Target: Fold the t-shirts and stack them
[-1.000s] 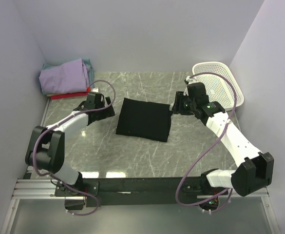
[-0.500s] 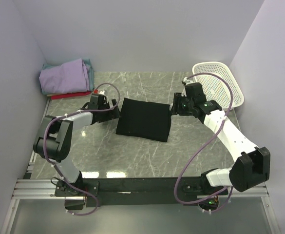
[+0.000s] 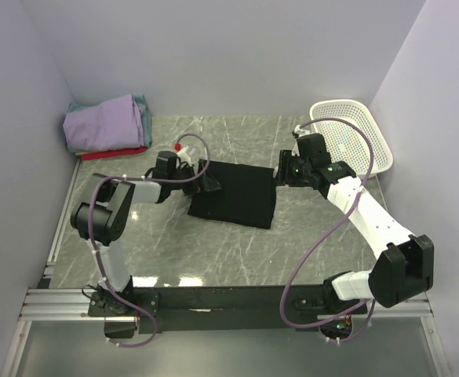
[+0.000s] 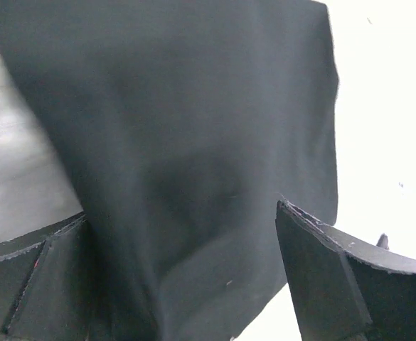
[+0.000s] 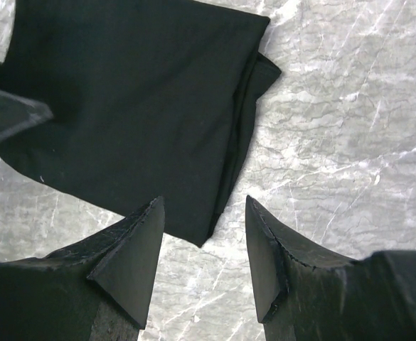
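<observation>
At 10 o'clock on the table [image 3: 213,251], a stack of folded shirts [image 3: 107,126] is seen, lavender on top and rumpled. A bundle set on that uneven top could slide off.

The left gripper [image 3: 209,184] is placed at the 9 o'clock edge of the black t-shirt [image 3: 233,192], its jaws spread wide with cloth lying between them in the wrist view [image 4: 183,241]. If only the upper layer were pinched there, the fold would probably be pulled open on lifting.

At the shirt's 2 o'clock corner the right gripper [image 3: 280,174] is held with jaws partly apart and nothing gripped, and the layered corner is seen below the gap [image 5: 204,213]. If one side were lifted ahead of the other, the bundle could sag or twist. The white basket [image 3: 355,133] at 2 o'clock could be brushed by the right arm.

The black t-shirt lies at the table's centre, folded into a rough rectangle and turned slightly askew. No print is shown. Its right edge is stepped, with one layer protruding at the corner [image 5: 261,67].
</observation>
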Robot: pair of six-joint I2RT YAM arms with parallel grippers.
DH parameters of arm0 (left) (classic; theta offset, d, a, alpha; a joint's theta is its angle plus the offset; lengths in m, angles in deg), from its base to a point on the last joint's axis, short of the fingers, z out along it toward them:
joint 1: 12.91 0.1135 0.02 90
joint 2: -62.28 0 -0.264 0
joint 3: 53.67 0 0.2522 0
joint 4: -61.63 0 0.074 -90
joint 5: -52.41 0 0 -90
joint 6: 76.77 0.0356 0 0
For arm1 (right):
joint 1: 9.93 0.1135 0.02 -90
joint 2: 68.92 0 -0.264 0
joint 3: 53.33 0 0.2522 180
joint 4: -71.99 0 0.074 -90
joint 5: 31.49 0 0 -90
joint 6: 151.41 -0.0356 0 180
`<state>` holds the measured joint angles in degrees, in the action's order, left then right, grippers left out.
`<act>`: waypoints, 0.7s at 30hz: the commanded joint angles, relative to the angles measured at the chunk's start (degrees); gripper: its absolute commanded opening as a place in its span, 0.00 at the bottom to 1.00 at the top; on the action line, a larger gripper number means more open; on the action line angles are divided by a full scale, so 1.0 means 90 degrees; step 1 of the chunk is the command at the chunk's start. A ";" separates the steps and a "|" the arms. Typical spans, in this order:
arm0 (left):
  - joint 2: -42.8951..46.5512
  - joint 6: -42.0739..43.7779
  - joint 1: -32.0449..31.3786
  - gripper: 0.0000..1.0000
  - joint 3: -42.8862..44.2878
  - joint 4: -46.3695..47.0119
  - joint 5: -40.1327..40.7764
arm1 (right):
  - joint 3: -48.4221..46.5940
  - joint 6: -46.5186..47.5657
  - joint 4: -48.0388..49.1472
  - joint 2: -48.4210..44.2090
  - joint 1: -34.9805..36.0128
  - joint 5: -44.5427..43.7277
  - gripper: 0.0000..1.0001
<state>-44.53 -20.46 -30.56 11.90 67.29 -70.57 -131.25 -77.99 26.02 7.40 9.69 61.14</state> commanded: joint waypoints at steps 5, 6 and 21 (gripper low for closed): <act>-0.1013 0.0023 -0.1066 0.89 0.0620 -0.0468 -0.0790 | 0.0068 0.0143 0.0112 0.0066 -0.0012 -0.0097 0.56; -0.1062 0.0004 -0.1115 0.79 0.0688 -0.0459 -0.0741 | 0.0059 0.0143 0.0092 0.0056 -0.0021 -0.0107 0.56; -0.0858 0.1017 -0.0170 0.01 0.4934 -0.3308 0.1240 | 0.0186 0.0114 0.0200 -0.0013 -0.0041 -0.0058 0.56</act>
<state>-54.80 -16.72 -38.67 43.50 44.73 -67.20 -129.59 -77.77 26.18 7.48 9.64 60.57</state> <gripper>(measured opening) 0.044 0.562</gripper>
